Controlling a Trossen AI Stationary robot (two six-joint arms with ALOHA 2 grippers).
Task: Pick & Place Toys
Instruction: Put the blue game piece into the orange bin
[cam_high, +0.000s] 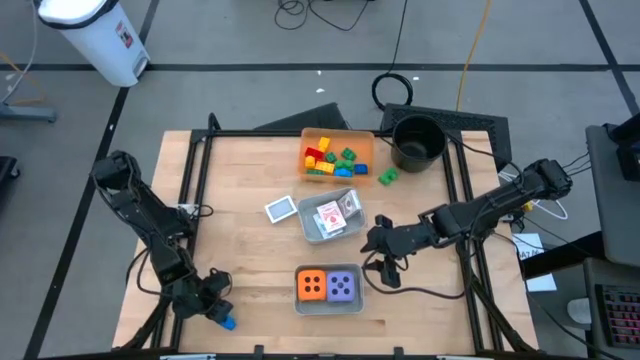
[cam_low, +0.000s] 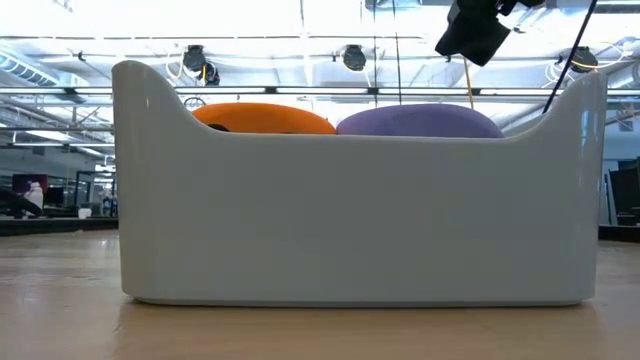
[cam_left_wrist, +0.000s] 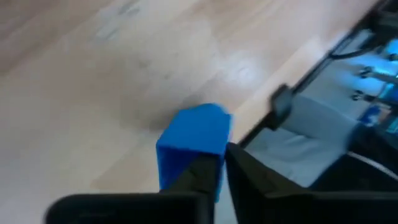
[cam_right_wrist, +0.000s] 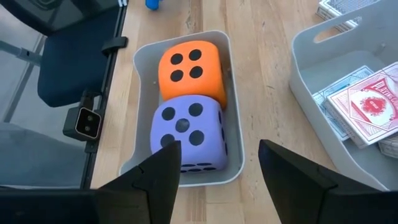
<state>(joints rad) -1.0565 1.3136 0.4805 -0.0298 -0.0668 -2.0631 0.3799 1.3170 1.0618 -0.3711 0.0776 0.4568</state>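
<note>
Left gripper (cam_high: 218, 314) is pinching a blue brick (cam_left_wrist: 194, 144) w/ fingers pressed on it, well left of the grey dice tray (cam_high: 329, 304). Right gripper (cam_right_wrist: 217, 171), fingers spread, hovers just beside that tray, near the purple die (cam_right_wrist: 186, 132).

No readable words, brands or printed numbers anywhere. Only countable marks: black pips on two soft foam dice lying side by side in a pale grey plastic tray (cam_right_wrist: 127, 158). Four pips on the top face of the orange die (cam_right_wrist: 190, 70), five on the top face of the purple die (cam_right_wrist: 186, 130). Red ornamental back pattern, without legible lettering, on the white-edged playing cards (cam_right_wrist: 367, 106) in the neighbouring light grey tray (cam_right_wrist: 311, 99). Red mark on the white bin (cam_high: 100, 35), too small to read.
</note>
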